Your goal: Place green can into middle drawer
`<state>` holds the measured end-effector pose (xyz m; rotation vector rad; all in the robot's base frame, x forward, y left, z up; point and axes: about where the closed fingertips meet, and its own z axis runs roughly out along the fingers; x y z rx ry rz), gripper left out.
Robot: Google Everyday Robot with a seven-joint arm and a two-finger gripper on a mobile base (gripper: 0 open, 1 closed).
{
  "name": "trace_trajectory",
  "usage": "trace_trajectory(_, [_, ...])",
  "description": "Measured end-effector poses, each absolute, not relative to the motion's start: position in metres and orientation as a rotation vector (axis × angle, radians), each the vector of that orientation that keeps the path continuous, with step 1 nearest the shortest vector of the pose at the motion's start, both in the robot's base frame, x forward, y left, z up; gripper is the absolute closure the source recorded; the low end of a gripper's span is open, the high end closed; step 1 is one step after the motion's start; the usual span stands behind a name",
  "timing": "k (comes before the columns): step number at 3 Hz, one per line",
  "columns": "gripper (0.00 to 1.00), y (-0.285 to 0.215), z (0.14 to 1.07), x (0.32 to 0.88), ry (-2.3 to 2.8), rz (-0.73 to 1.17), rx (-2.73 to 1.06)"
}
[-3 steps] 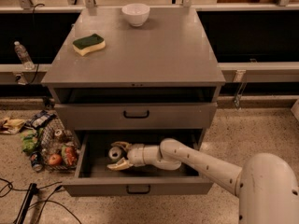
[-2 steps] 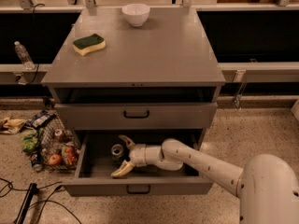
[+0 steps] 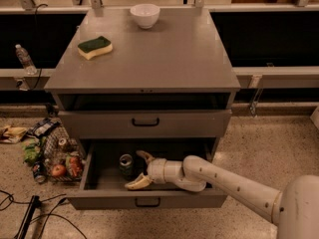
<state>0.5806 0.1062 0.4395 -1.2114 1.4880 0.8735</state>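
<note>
gripper (image 3: pixel 137 170): lower centre, jaws wide | green can (image 3: pixel 126 164): upright in open middle drawer (image 3: pixel 149 199), just beside jaws

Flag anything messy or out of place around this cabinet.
A heap of clutter, cans and wrappers among it, lies on the floor left of the cabinet. Otherwise nothing looks odd: the green can stands upright in the open middle drawer, with the gripper open beside it.
</note>
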Motion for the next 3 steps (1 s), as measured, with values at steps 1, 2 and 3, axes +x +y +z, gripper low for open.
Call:
trace_trajectory(1, [0.18, 0.069, 0.448, 0.573, 1.629, 0.807, -1.075])
trace_trajectory(2, [0.1, 0.029, 0.467, 0.562, 1.729, 0.727, -0.935])
trace_trajectory(3, [0.33, -0.034, 0.495, 0.553, 1.752, 0.632, -0.849])
